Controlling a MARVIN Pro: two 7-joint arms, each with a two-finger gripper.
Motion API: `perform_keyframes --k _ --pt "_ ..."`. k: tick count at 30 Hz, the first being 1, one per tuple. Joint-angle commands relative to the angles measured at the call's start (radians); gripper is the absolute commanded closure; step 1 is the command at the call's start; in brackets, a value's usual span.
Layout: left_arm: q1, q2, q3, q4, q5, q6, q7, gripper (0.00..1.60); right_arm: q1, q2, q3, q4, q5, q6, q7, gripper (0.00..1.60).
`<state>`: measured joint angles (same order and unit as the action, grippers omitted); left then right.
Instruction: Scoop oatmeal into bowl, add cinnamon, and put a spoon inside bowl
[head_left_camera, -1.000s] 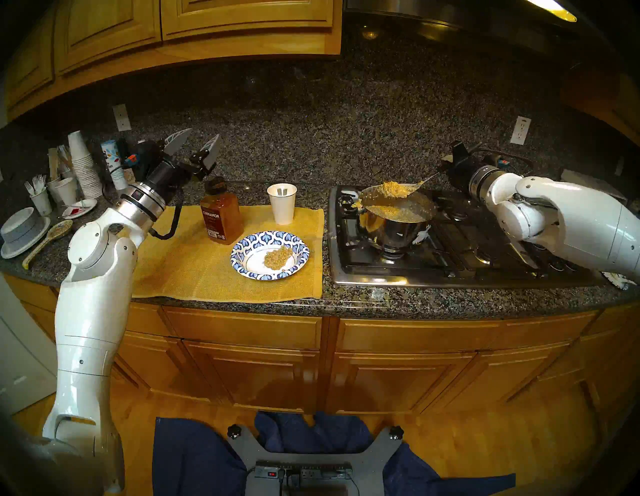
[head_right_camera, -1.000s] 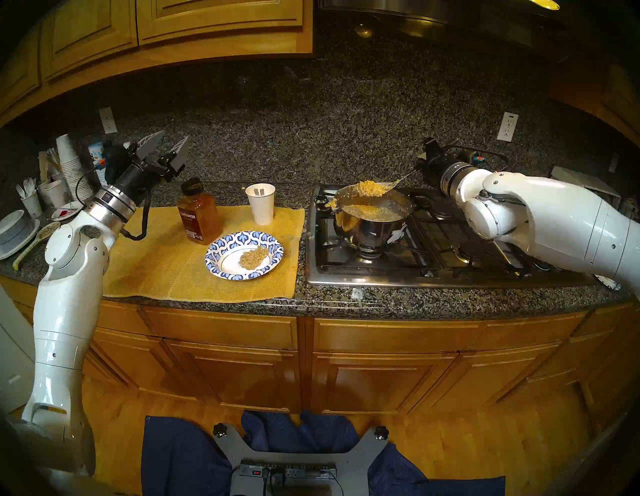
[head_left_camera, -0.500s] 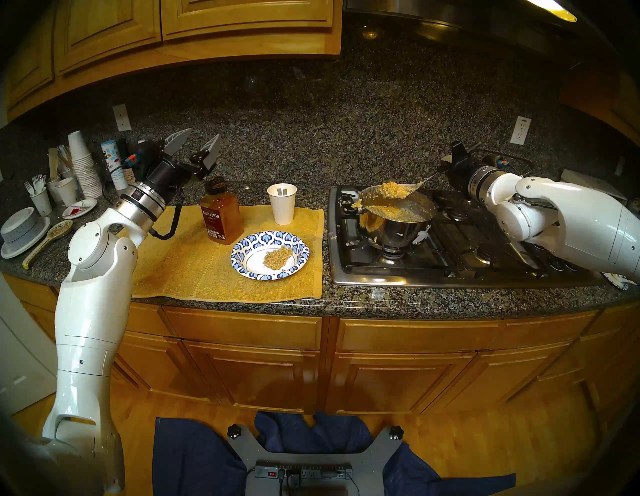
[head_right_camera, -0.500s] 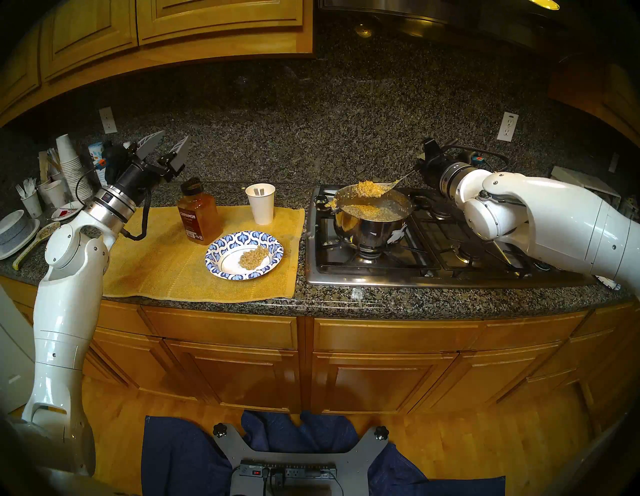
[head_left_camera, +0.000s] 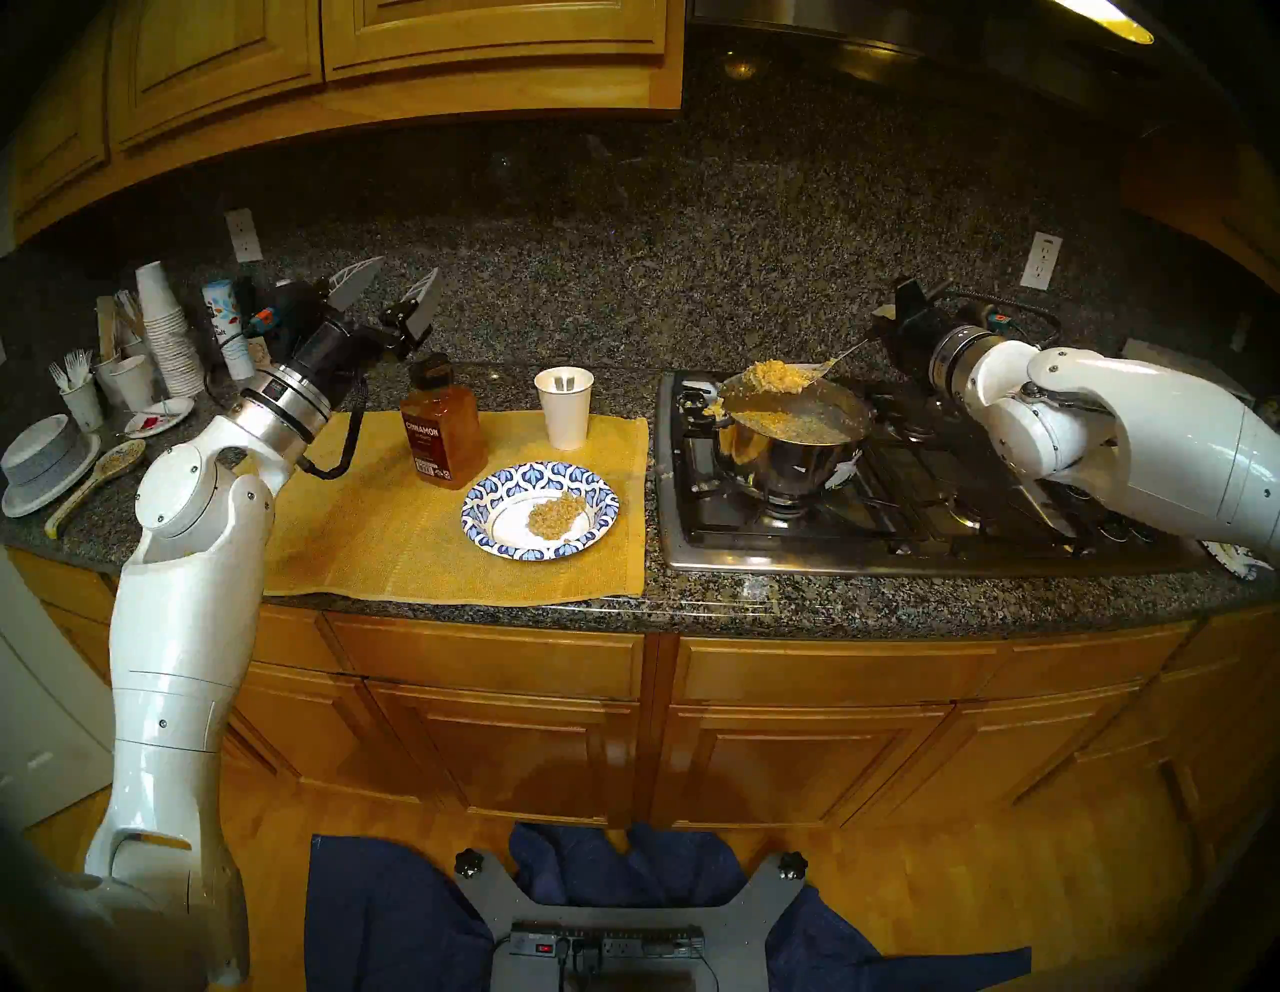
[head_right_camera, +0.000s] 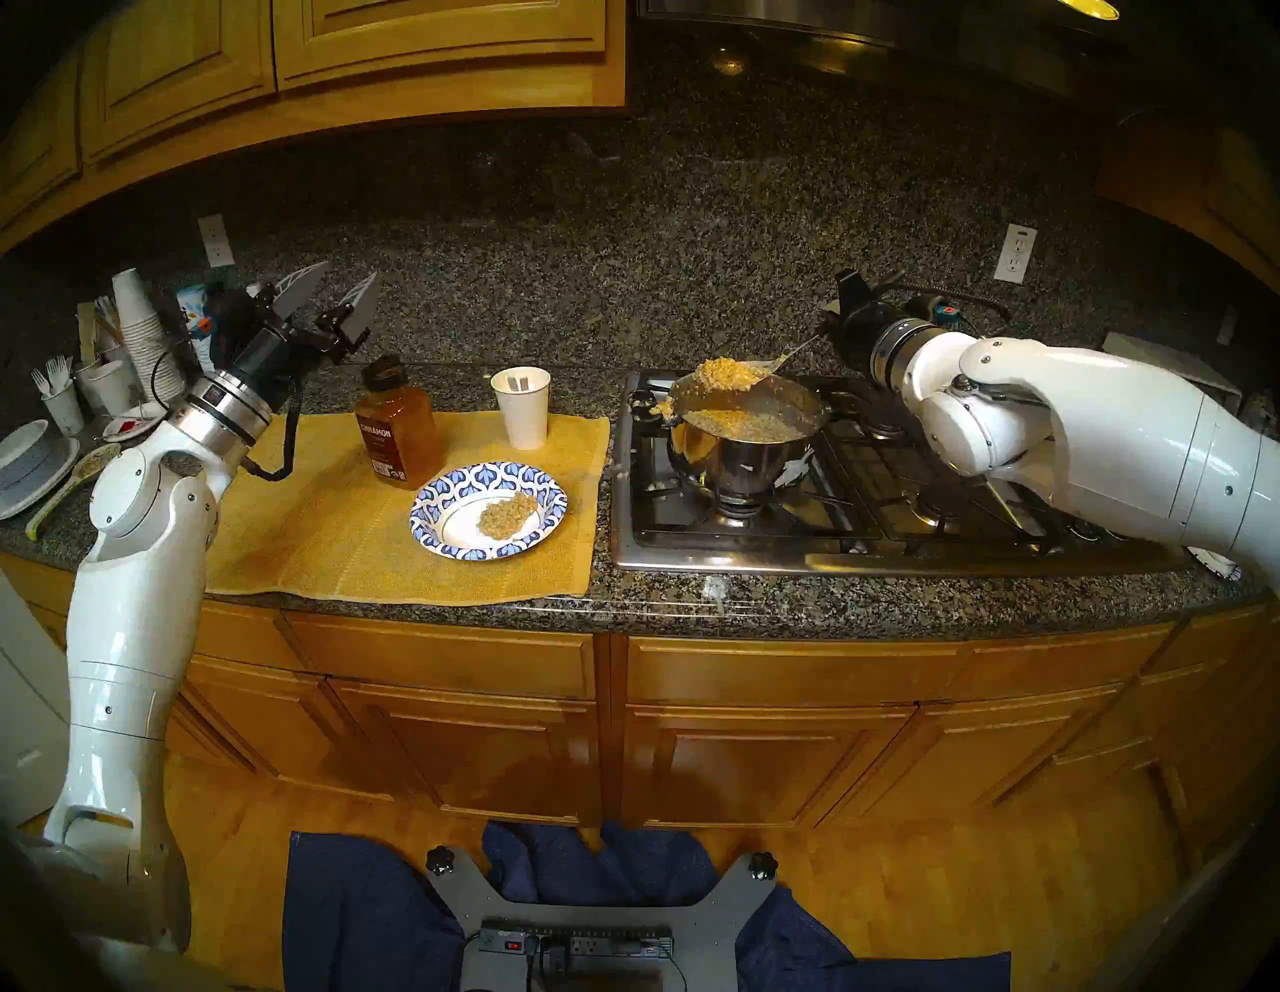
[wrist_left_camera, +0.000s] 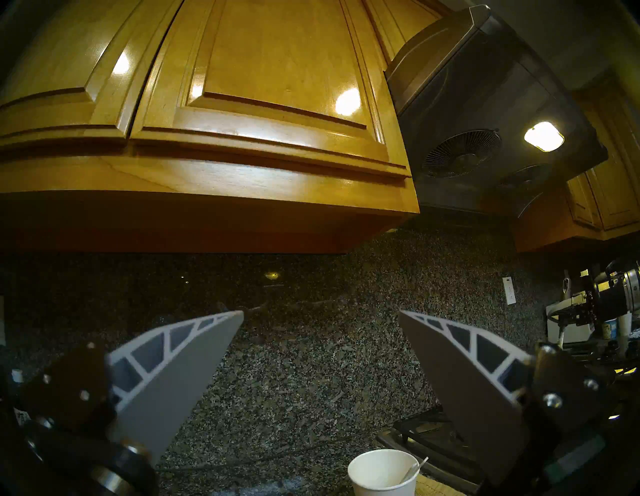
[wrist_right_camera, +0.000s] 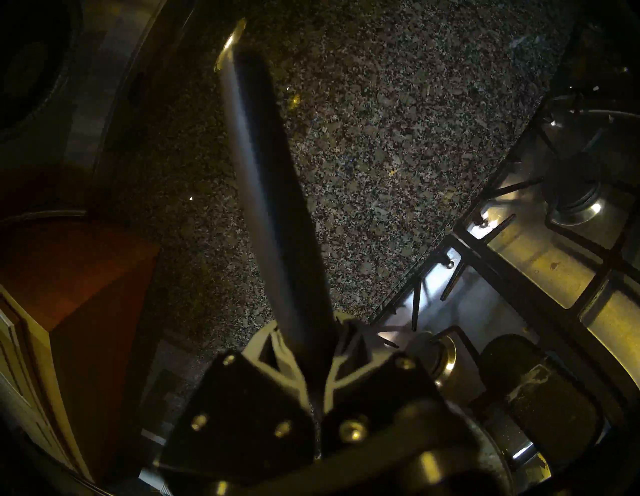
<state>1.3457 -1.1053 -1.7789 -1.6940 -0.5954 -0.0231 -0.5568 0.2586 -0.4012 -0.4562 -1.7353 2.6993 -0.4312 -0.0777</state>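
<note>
The blue-and-white patterned bowl (head_left_camera: 541, 475) sits on the yellow mat and holds a small heap of oatmeal (head_left_camera: 556, 518). More oatmeal fills the steel pot (head_left_camera: 789, 457) on the stove. My right gripper (head_left_camera: 891, 323) is shut on the dark handle (wrist_right_camera: 273, 194) of a metal ladle (head_left_camera: 769, 377), which hangs heaped with oatmeal over the pot's left rim. The cinnamon bottle (head_left_camera: 442, 433) stands upright behind the bowl. A white spoon (wrist_left_camera: 416, 467) leans in a paper cup (head_left_camera: 566, 412). My left gripper (head_left_camera: 398, 277) is open and empty, raised left of the bottle.
Stacked paper cups (head_left_camera: 166, 332), a stack of plain bowls (head_left_camera: 45, 464) and a speckled spoon (head_left_camera: 104, 478) crowd the counter's left end. The gas stove (head_left_camera: 900, 512) takes up the right. Wooden cabinets (wrist_left_camera: 242, 121) and a range hood (wrist_left_camera: 485, 131) hang overhead.
My right arm has lifted the loaded ladle slightly up and to the left over the pot. The left arm has not moved.
</note>
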Motion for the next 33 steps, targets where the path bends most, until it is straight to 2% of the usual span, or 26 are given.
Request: perform_keyframes --k 1,18,25,29,30,33 --pt "-0.032 0.001 -0.006 -0.024 -0.007 -0.010 -0.001 0.00 0.066 -0.039 0.059 0.001 -0.007 -0.009 0.010 1.60" --pt "-0.031 0.002 -0.006 -0.024 -0.007 -0.010 -0.001 0.00 0.072 -0.213 0.103 -0.019 0.013 -0.012 -0.015 1.60" --pt "-0.032 0.001 -0.006 -0.024 -0.007 -0.010 0.000 0.00 0.055 -0.322 0.116 -0.017 0.029 -0.022 -0.028 1.60" --pt "-0.032 0.001 -0.006 -0.024 -0.008 -0.010 0.000 0.00 0.044 -0.350 0.126 -0.017 0.035 -0.023 -0.032 1.60" --pt "-0.032 0.001 -0.006 -0.024 -0.008 -0.010 0.000 0.00 0.039 -0.389 0.124 -0.001 0.043 -0.034 -0.035 1.60" --pt "-0.032 0.001 -0.006 -0.024 -0.008 -0.011 0.000 0.00 0.026 -0.420 0.125 0.010 0.049 -0.039 -0.034 1.60"
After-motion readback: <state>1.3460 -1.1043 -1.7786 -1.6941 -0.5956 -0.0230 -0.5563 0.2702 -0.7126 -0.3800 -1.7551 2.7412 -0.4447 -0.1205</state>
